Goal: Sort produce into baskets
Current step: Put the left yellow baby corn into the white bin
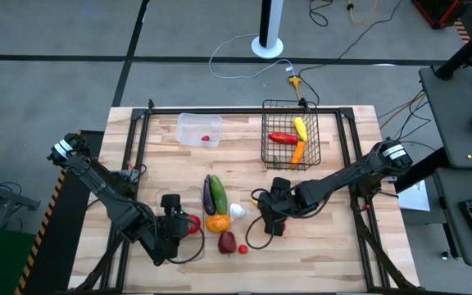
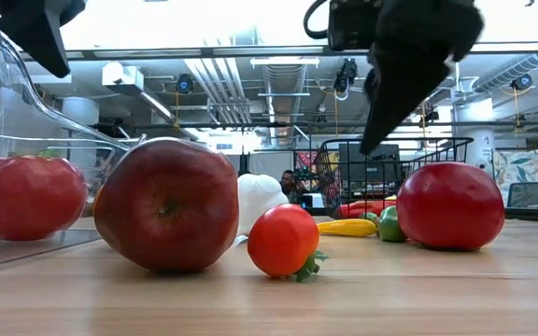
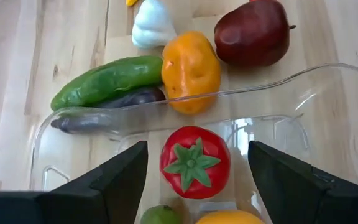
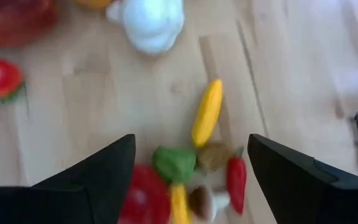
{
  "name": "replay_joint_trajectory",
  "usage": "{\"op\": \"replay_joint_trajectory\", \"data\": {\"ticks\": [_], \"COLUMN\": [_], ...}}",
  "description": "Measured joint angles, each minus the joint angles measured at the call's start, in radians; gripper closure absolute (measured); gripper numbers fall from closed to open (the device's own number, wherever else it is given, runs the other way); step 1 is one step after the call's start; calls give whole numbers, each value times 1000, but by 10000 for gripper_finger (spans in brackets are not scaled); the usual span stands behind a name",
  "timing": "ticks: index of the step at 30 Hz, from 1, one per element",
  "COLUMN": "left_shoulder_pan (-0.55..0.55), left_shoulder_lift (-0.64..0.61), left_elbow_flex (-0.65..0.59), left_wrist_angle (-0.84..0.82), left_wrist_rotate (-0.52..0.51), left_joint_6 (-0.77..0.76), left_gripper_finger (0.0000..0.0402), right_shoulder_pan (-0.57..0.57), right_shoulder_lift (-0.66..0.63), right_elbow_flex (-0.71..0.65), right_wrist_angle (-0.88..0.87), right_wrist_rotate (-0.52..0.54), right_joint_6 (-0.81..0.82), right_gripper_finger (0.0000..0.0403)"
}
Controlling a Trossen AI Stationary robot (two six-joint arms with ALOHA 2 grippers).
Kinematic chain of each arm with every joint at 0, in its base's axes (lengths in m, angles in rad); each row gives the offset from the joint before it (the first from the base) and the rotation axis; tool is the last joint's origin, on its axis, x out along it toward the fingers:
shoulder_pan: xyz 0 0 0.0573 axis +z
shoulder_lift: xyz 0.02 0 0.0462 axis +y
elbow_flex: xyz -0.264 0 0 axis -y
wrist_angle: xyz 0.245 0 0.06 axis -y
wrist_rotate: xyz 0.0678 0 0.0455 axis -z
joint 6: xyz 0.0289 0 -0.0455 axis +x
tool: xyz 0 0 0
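My left gripper [image 3: 197, 149] stands open over the long clear tray [image 3: 229, 93], its fingers on either side of a red tomato [image 3: 194, 162] that lies in the tray beside a green fruit [image 3: 161, 214]. In the high view it is at the near left [image 1: 174, 221]. My right gripper [image 4: 191, 140] hangs open above a cluster of small produce on the table: a yellow pepper [image 4: 207, 112], a green piece [image 4: 174, 163], a red chili [image 4: 235, 177] and a red tomato [image 4: 143, 199]. It touches none of them.
Between the grippers lie an eggplant [image 1: 209, 195], a cucumber [image 1: 218, 192], an orange pepper [image 1: 217, 222], a white bulb [image 1: 237, 211], a dark red apple [image 1: 227, 242] and a small tomato [image 1: 242, 249]. The black wire basket [image 1: 289, 135] and small clear tub [image 1: 197, 129] stand at the far edge.
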Motion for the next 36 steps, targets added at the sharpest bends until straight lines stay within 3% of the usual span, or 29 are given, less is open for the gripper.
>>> {"op": "replay_joint_trajectory", "data": {"ticks": [7, 13, 17, 25, 36], "left_shoulder_pan": [17, 25, 25, 25, 31], "left_shoulder_lift": [-9, -88, -153, -193, -196], "left_elbow_flex": [0, -1, -1, -2, -20], "left_wrist_angle": [14, 16, 18, 24, 36], "left_wrist_rotate": [-11, -71, -125, -203, -251], "left_joint_6": [95, 153, 154, 193, 231], "left_gripper_finger": [150, 151, 151, 151, 151], "right_shoulder_pan": [-18, -62, -79, -88, -124], "right_shoulder_lift": [0, 9, 51, 147, 191], "right_elbow_flex": [-102, -148, -128, -49, -25], "right_wrist_angle": [171, 276, 265, 141, 131], "right_wrist_rotate": [26, 15, -42, -35, -89], "right_joint_6": [-41, -49, -58, -39, -51], "right_gripper_finger": [111, 113, 113, 124, 191]}}
